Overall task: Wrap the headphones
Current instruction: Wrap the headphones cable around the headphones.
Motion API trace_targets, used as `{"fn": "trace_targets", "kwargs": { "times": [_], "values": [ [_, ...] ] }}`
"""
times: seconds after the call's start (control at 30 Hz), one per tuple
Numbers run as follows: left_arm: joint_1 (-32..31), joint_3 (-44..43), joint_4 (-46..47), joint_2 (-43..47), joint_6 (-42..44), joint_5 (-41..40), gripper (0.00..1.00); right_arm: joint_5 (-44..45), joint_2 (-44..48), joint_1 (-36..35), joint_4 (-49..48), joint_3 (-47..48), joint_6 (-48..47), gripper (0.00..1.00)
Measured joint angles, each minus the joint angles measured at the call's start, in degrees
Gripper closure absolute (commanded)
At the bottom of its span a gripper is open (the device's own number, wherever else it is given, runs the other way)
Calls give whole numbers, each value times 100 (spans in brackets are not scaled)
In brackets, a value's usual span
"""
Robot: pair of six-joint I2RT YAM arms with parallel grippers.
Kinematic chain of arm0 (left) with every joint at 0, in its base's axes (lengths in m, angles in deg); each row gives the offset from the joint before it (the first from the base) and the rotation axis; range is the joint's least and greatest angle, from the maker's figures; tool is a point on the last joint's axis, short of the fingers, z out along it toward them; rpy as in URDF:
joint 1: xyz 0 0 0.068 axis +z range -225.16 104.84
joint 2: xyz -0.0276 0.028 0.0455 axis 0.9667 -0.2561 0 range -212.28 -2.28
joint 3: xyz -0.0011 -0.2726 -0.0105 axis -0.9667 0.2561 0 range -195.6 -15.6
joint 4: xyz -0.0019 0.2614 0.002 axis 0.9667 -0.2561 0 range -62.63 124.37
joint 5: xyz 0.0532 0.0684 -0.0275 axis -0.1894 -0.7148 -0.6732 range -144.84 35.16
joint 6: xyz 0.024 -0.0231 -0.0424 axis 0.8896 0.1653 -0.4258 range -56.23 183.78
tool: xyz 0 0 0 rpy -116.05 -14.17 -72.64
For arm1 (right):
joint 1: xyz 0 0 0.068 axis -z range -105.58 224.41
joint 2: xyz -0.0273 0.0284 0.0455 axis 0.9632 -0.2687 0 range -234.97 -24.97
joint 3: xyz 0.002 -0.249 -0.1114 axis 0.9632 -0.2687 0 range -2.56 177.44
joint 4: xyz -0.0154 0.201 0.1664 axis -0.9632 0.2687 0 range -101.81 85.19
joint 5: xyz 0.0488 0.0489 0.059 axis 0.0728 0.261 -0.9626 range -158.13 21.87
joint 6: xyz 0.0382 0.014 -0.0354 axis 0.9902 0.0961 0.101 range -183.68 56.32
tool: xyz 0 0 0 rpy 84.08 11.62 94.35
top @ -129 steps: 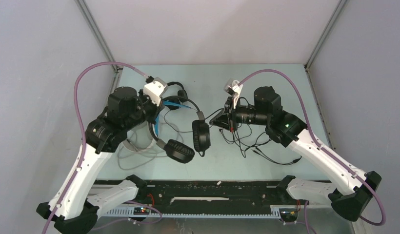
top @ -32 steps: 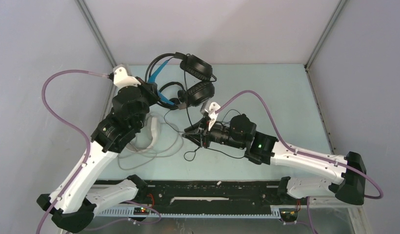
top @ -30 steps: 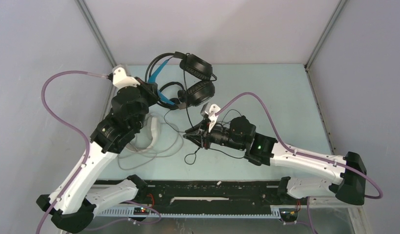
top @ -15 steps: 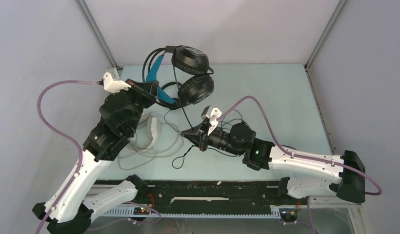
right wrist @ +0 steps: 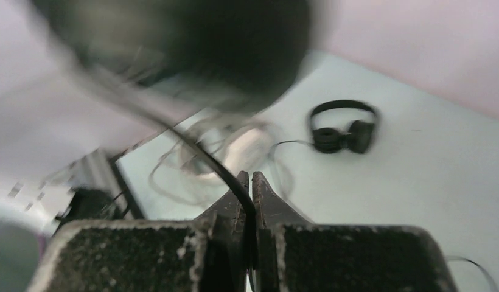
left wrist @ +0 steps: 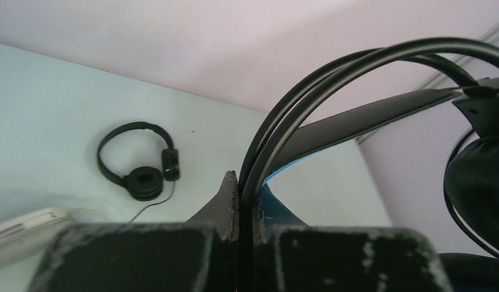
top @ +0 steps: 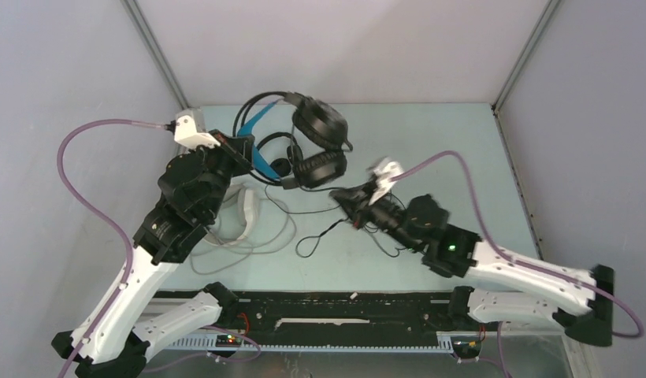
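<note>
From the top view, my left end effector (top: 243, 148) is clenched on the black headphones with a blue headband (top: 320, 126). It holds them up over the back left of the pale green surface (top: 430, 142). My right end effector (top: 345, 198) sits just right of the lower ear cup, and the thin black cord (top: 324, 232) hangs in a loop near it.

In the left wrist view, the fingers are pinched tight on the thin black hoops of the headband (left wrist: 332, 73). The small all-black headphones (left wrist: 140, 170) lie flat far below.

In the right wrist view, the fingers are squeezed on the cord (right wrist: 204, 155). The cord climbs up and left to a big blurry ear cup (right wrist: 192, 42).

So the headphones are up and to the left of my right end effector. The cord runs between the two, and the left arm is nearer the headphones. I think the right arm must carry the cord around them next.
</note>
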Motion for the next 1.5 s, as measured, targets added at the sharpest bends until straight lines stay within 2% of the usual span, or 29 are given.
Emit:
{"fn": "trace_targets", "kwargs": {
  "times": [0.1,0.23,0.37,0.47,0.8,1.17,1.3,1.5],
  "values": [
    [2,149,-118,173,782,299,100,173,793,739,319,-144,203,100],
    [4,291,-289,501,1493,726,100,66,1443,2229,588,-251,586,100],
    [15,306,-293,752,1845,1150,100,-317,1506,3121,704,-380,837,100],
    [28,306,-210,826,1993,1869,100,-682,1344,3547,748,-479,949,100],
    [28,306,271,391,1703,4203,100,-1991,763,3783,380,-520,1137,100],
    [15,306,186,-48,1692,6472,100,-2393,413,4017,-372,-520,1353,100],
    [-39,363,61,-273,1781,6942,100,-2483,326,4129,-514,-520,1414,100],
    [-249,455,-586,-382,2406,7038,100,-2623,205,4251,-520,-511,1456,100]
  ]
}}
